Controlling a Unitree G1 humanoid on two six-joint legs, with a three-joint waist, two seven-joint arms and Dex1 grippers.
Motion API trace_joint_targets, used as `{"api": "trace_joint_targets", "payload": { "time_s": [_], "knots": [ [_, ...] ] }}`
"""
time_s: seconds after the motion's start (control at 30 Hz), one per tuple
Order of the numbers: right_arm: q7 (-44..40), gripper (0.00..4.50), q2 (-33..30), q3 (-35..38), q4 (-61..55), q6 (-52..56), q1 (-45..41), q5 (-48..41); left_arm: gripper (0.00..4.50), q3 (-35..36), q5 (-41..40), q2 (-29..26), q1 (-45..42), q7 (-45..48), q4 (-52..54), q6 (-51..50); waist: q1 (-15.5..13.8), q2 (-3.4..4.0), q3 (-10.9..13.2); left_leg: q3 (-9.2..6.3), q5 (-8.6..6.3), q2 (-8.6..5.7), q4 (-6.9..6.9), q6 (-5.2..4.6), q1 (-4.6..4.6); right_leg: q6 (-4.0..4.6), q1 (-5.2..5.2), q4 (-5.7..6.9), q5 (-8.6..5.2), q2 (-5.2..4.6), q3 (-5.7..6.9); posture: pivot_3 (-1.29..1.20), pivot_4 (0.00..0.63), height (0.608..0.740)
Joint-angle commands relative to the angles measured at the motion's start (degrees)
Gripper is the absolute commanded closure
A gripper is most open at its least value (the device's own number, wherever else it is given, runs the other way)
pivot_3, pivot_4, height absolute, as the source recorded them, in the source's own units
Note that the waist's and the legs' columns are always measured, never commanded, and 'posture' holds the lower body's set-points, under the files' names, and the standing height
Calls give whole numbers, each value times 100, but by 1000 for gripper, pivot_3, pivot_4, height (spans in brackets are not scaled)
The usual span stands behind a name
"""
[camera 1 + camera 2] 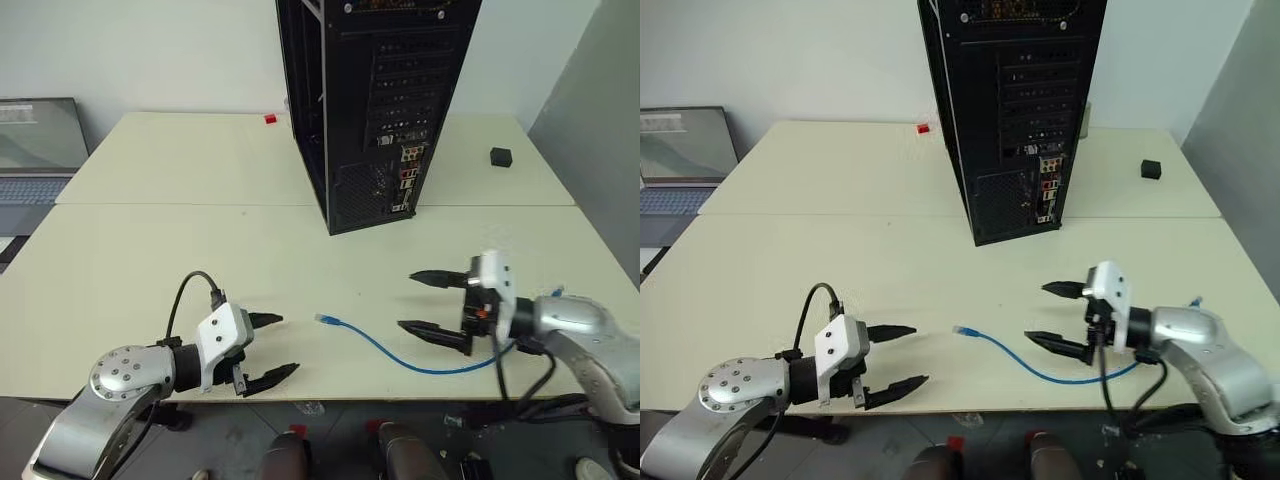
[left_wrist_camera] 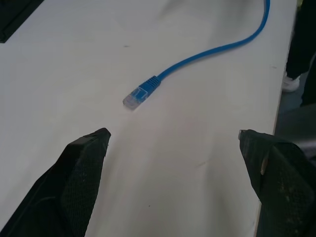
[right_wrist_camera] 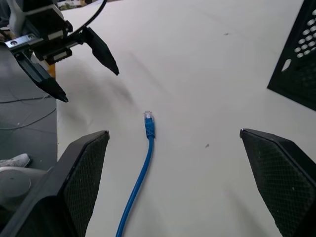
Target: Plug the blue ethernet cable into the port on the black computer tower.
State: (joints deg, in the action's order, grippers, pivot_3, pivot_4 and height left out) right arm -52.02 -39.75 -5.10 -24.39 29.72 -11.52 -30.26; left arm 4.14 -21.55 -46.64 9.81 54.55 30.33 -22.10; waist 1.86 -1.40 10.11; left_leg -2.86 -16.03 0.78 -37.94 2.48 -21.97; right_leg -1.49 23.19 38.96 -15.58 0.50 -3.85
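- The blue cable (image 1: 400, 355) lies flat on the tabletop (image 1: 150, 250), between both hands, plug end (image 1: 325, 320) pointing toward the left hand (image 1: 272, 347).
- Left hand and right hand (image 1: 432, 303) are both open and empty.
- The left hand is slightly nearer the plug; the computer tower (image 1: 370, 100) stands well beyond.

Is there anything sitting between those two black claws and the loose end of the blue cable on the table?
Nothing visible. The thin blue ethernet cable ends in a clear plug lying on bare cream table between the open left claw and open right claw. The stretch of table toward the tall black computer tower looks bare too.
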Motion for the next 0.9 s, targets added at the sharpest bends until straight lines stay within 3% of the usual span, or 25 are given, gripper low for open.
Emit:
{"api": "trace_joint_targets", "payload": {
  "time_s": [0.03,0.17,0.43,0.9],
  "knots": [
    [148,0,440,-731,498,-169,-385,588,46,-46,8,-123,-84,71,142,13,1,-3,-1,0,0,-1,0,0,0,0,0,0,0,-1,0,0,150,740],
    [180,0,916,-1277,1301,-659,-657,1240,46,-134,-45,-145,-118,30,271,-122,-4,-1,-1,0,0,0,0,0,0,2,2,2,1,-1,1,0,150,740],
    [149,0,1348,-1703,2175,-1432,-810,1999,46,-138,-71,-53,-186,-79,265,-227,2,-1,-1,-2,0,1,0,0,0,3,3,3,1,-4,4,0,150,740],
    [-10,3427,1345,-1776,2275,-1867,-856,2573,0,-235,-31,425,-257,-441,69,-241,1,-2,-2,-6,0,0,0,0,1,4,2,4,2,-4,5,0,150,740]
  ]
}}
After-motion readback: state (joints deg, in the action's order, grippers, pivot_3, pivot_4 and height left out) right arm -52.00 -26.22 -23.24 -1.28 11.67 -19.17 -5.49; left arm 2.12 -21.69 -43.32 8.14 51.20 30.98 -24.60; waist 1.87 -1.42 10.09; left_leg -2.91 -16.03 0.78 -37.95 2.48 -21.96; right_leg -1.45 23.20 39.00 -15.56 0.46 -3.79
